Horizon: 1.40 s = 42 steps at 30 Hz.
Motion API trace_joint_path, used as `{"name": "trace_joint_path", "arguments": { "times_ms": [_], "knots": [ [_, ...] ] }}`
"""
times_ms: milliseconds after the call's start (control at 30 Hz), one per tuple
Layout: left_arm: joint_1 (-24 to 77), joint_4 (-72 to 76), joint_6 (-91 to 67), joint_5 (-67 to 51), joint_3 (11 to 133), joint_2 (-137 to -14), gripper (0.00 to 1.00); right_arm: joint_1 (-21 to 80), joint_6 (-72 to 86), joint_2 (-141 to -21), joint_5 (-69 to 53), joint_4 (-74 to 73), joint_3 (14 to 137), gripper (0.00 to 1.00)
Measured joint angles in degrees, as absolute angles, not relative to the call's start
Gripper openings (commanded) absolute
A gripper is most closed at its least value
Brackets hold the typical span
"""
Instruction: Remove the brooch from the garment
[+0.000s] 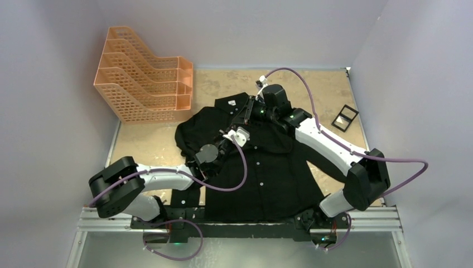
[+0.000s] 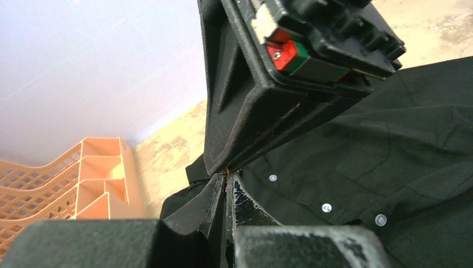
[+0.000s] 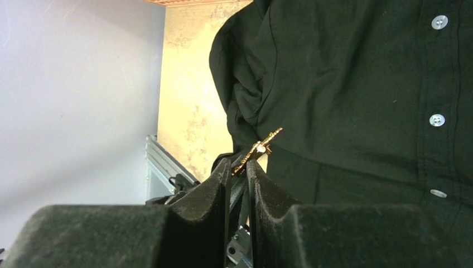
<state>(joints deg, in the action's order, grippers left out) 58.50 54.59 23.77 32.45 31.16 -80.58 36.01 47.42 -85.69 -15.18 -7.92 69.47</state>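
The garment (image 1: 268, 167) is a black shirt with white buttons, spread flat on the table; it also shows in the left wrist view (image 2: 390, 139) and the right wrist view (image 3: 362, 84). My two grippers meet tip to tip over its upper chest. My right gripper (image 1: 241, 119) (image 3: 239, 166) is shut on the golden brooch (image 3: 259, 148), which sticks out above its fingertips beside the cloth. My left gripper (image 1: 231, 130) (image 2: 227, 177) is shut; a gold speck of the brooch (image 2: 226, 172) shows at its tips, against the right gripper's fingers.
An orange mesh file rack (image 1: 148, 84) (image 2: 67, 178) stands at the back left. A small black-framed object (image 1: 344, 118) lies at the back right. The metal rail (image 1: 240, 220) (image 3: 167, 162) runs along the near edge. Grey walls enclose the table.
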Motion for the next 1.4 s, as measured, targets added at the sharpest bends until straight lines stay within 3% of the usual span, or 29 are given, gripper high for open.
{"name": "trace_joint_path", "arguments": {
  "times_ms": [267, 500, 667, 967, 1200, 1400],
  "knots": [
    [62.7, 62.2, 31.3, 39.6, 31.0, -85.0, 0.00, 36.1, 50.4, -86.9, -14.9, -9.6, 70.0, 0.21],
    [64.8, 67.7, 38.6, 43.9, 31.0, -88.7, 0.00, 36.4, 51.7, -88.5, -14.8, -10.3, 70.6, 0.00],
    [65.5, 69.6, 41.7, 45.3, 30.9, -89.6, 0.00, 36.5, 52.2, -88.6, -15.1, -10.4, 70.9, 0.00],
    [67.5, 68.3, 40.9, 46.4, 30.1, -88.0, 0.37, 36.4, 52.9, -88.9, -16.0, -9.6, 70.9, 0.00],
    [67.7, 61.5, 34.0, 44.5, 30.1, -79.9, 0.49, 34.8, 52.8, -88.9, -15.8, -6.3, 70.9, 0.00],
    [66.3, 52.9, 23.9, 41.3, 30.0, -73.6, 0.53, 32.4, 52.5, -88.1, -15.7, 0.3, 66.5, 0.00]
  ]
}}
